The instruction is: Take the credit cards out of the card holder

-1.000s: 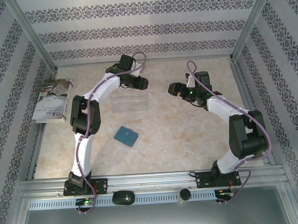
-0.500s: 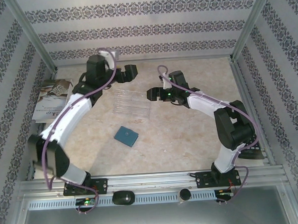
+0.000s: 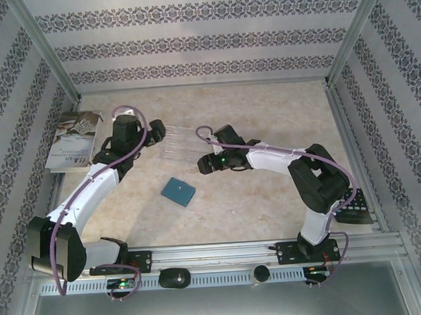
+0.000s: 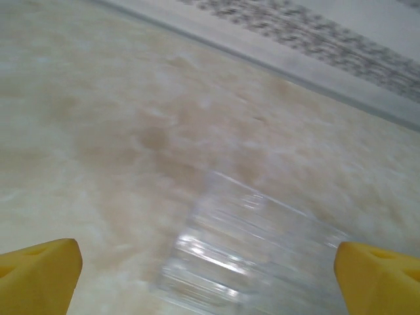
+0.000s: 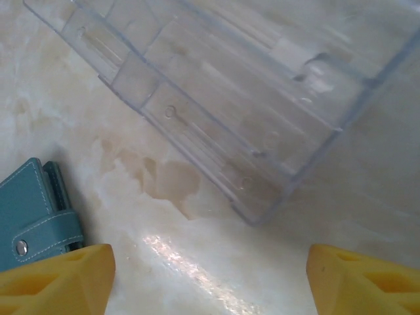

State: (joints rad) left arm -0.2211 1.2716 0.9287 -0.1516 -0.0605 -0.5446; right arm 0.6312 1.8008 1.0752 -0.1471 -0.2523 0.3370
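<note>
A beige, marbled tabletop (image 3: pixel 269 190) fills the workspace, fenced by walls papered in dark floral stripes. On it the white-and-black left arm (image 3: pixel 85 196) stretches from its base up the left side, and the white-and-black right arm (image 3: pixel 303 167) bends from the right toward the middle.

A clear, ribbed plastic tray (image 3: pixel 178 139) lies flat at the centre of the far half of the table, between the two wrists. In the left wrist view its near corner (image 4: pixel 249 262) sits low in the frame. In the right wrist view one of its corners (image 5: pixel 230 98) points toward the camera.

A white printed booklet (image 3: pixel 74 140) rests at the left edge, well apart from the tray.

The small, flat, teal-blue folding card holder (image 3: pixel 178 192) lies on the bare table just on the near side of the tray, apart from it and between the two arms. In the right wrist view it shows at the lower left (image 5: pixel 33 210), folded shut, its tab fastened by a small metal stud.

The left gripper (image 3: pixel 153 136) hovers at the tray's left end. Its yellow fingertips are spread wide (image 4: pixel 209 275) and pinch nothing.

The right gripper (image 3: pixel 205 163) hangs just beside the tray's near right corner, near the card holder. Its yellow fingertips are likewise spread apart (image 5: pixel 210 279) and grip nothing.
</note>
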